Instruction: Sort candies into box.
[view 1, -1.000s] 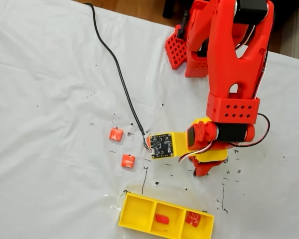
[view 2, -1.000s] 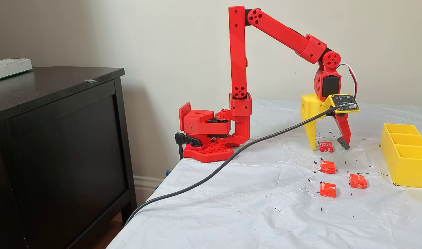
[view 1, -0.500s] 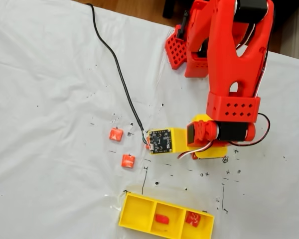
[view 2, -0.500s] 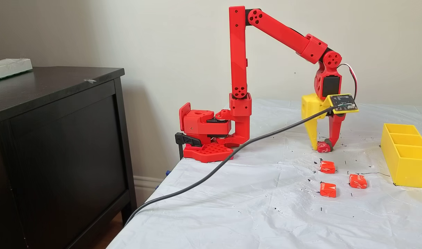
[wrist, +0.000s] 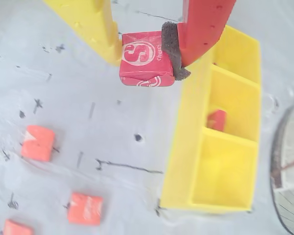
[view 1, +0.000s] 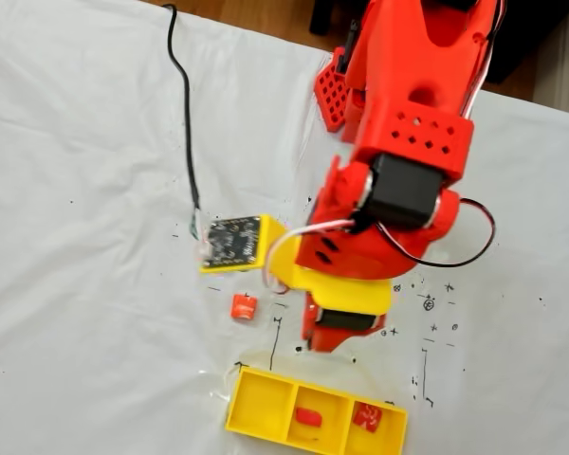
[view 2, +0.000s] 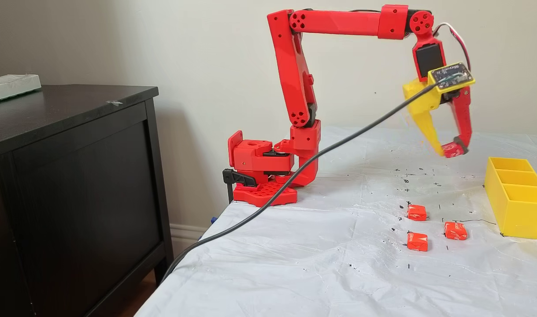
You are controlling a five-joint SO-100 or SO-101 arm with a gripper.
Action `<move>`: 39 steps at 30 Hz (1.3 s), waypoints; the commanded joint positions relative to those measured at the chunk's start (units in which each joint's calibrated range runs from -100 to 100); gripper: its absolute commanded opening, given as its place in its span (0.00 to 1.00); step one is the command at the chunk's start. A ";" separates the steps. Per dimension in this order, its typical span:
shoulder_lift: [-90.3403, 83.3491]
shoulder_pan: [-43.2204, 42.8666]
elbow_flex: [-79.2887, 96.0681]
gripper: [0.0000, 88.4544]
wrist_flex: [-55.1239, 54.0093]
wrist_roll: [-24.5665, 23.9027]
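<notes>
the end effector [wrist: 148,54] pinches a deep red candy [wrist: 144,58] with white lettering between its yellow finger and the padded red finger, which are closed only to the candy's width. in a fixed view it hangs well above the table [view 2: 294,264], near the yellow box [view 2: 512,196]. three orange-red candies [view 2: 416,212] lie on the table beside the box. in the wrist view the middle compartment holds one red candy [wrist: 216,120]; the nearest one looks bare.
</notes>
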 commanded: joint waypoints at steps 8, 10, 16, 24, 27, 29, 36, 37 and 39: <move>13.45 4.46 -22.33 0.00 -4.40 1.61; 14.38 3.83 -22.15 0.00 -5.63 1.76; 15.06 2.74 -20.06 0.00 -8.33 2.69; 18.20 2.56 -20.42 0.00 -10.95 3.81; 18.63 2.38 -19.87 0.00 -11.69 3.86; 18.88 2.29 -19.78 0.00 -12.18 3.76; 20.24 1.56 -18.33 0.00 -14.80 3.91; 20.24 1.47 -18.24 0.00 -14.71 3.91; 20.15 1.29 -17.78 0.00 -14.80 4.05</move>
